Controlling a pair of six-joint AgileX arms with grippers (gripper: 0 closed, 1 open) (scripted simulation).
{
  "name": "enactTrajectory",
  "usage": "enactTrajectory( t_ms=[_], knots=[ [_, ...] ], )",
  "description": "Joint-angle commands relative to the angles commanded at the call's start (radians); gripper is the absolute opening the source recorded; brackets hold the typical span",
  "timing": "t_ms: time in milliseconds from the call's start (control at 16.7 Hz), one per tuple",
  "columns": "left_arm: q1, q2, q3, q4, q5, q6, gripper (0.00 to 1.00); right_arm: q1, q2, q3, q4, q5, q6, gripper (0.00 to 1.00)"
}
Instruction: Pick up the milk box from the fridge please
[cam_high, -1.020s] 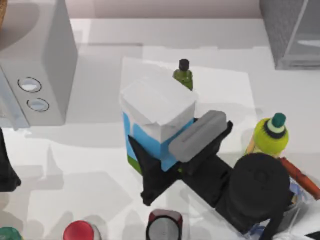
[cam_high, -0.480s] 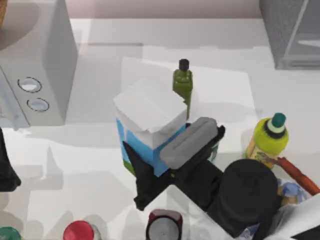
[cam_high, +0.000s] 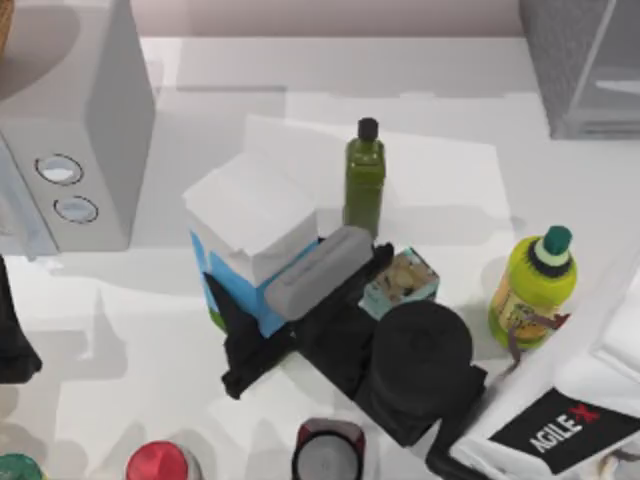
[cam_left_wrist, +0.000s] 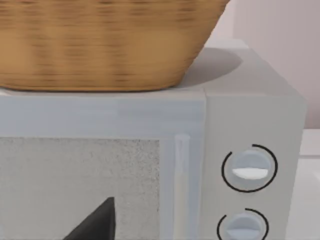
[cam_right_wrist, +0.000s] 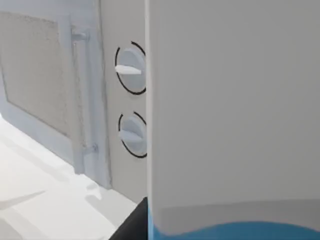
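right gripper (cam_high: 262, 318) clamped on the milk box (cam_high: 252, 232)
held mid-table, green bottle (cam_high: 364, 178) just beside; left gripper can't tell

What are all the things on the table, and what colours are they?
milk box: 1, white top, blue sides, green base, table middle, held.
fridge: 1, speckled dark grey, far right corner.
dial box: 1, light grey, two round dials, far left.
basket: 1, tan, on the dial box.
dark green bottle: 1, behind the milk box.
teal box: 1, right of the milk box.
yellow-green bottle: 1, right side.
partly red items: 2, near edge.
right gripper: black, gripping the milk box.
left arm: black, left edge.
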Motion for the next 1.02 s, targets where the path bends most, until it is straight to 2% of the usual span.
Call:
enactTrajectory(
  t_ms=[300, 1020],
  knots=[
    [0.0, 0.0, 0.0, 0.0, 0.0, 0.0, 1.0, -0.006, 0.029, 0.023, 0.006, -0.004, -0.001, 0.0],
    [0.0, 0.0, 0.0, 0.0, 0.0, 0.0, 1.0, -0.006, 0.029, 0.023, 0.006, -0.004, -0.001, 0.9]
  ],
)
